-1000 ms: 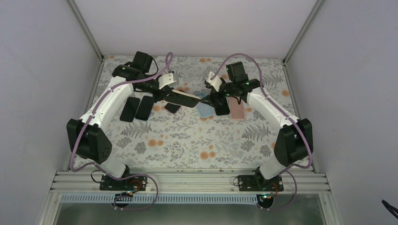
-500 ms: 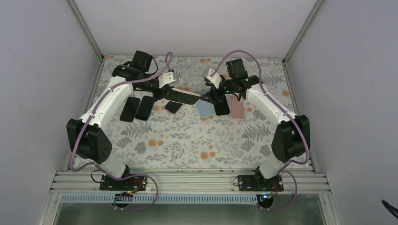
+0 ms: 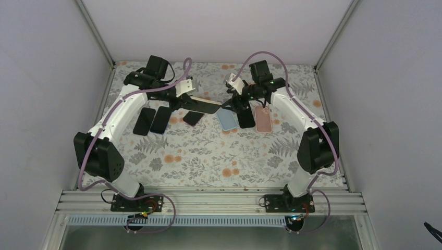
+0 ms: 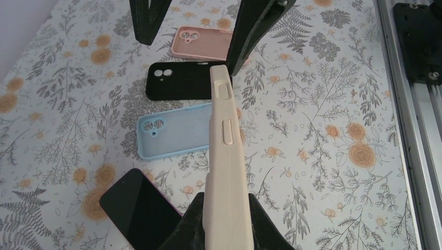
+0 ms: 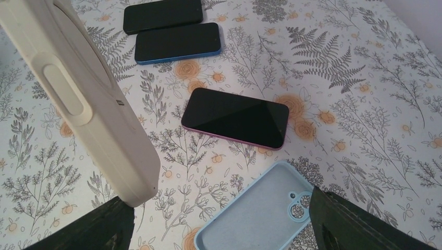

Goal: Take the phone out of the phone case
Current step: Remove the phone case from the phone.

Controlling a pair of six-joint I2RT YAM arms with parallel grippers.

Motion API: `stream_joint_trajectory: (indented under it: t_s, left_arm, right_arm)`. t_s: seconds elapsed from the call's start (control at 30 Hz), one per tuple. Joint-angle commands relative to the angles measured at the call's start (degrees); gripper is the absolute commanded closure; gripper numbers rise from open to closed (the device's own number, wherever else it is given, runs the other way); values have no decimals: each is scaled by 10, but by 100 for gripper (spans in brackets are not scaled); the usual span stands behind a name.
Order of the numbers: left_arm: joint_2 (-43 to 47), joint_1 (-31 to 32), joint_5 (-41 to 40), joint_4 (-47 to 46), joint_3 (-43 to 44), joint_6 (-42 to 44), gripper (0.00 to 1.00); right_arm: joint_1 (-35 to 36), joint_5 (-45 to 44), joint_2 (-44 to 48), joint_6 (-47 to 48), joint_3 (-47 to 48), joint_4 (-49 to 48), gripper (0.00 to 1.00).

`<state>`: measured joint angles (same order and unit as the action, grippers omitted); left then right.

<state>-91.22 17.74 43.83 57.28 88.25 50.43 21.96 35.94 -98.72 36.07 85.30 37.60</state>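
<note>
Phone case, its phone seemingly not yet out, is hanging edge-up over the far middle of the table. The left gripper is pinching one end so the free end is pointing at the right gripper, whose fingers are standing spread beside it, apparently not touching, probably readying to peel. An empty blue case is lying below, and a bare phone just beside it.

Light: bright, even, from overhead.
Shadows: soft, faint, close under things on the table.
Focus: wrist views crisp on the table; the cream case near the lens slightly soft.
Distortion: frame posts splay outward in top view.
</note>
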Motion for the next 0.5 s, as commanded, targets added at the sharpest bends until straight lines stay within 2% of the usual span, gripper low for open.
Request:
stream_joint_trajectory:
  t_s: [0.0, 0.47]
  left_arm:
    - [23, 13, 88, 70, 10, 32, 98]
    - [20, 15, 85, 103, 16, 55, 98]
  right_arm:
    - [-24, -44, -16, 13, 35, -48, 15]
    - [-38, -61, -42, 31, 75, -45, 15]
